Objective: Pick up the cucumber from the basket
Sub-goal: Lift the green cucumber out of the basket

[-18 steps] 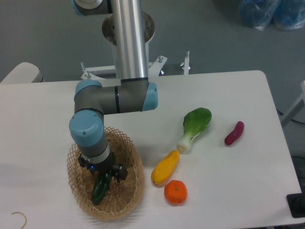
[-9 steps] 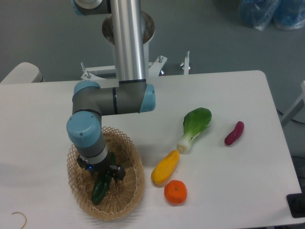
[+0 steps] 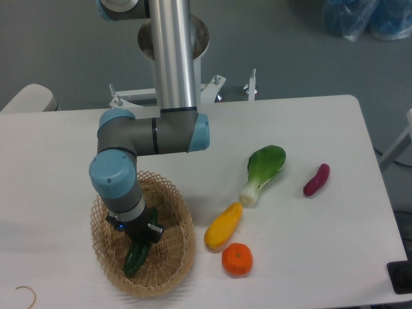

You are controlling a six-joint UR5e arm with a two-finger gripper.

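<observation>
Dark green cucumber (image 3: 136,255) lies in the wicker basket (image 3: 182,256) directly under the fingers (image 3: 137,237), whose closure I cannot tell; judging this the grasping step, next comes a firm squeeze and lift.

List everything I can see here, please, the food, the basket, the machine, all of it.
basket: one, light tan wicker, near-left part of the table.
cucumber: one, dark green, lying inside the basket, middle under the gripper.
yellow squash: one, yellow, on the table right of the basket.
orange: one, orange, just in front of the squash.
bok choy: one, green leaf with white stem, middle of the table.
purple vegetable: one, purple, small, right of the bok choy.
table: one, white.
blue plastic bags: blue, on the floor, top right.
gripper: one, black, down in the basket over the cucumber; whether it is shut cannot be told.
</observation>
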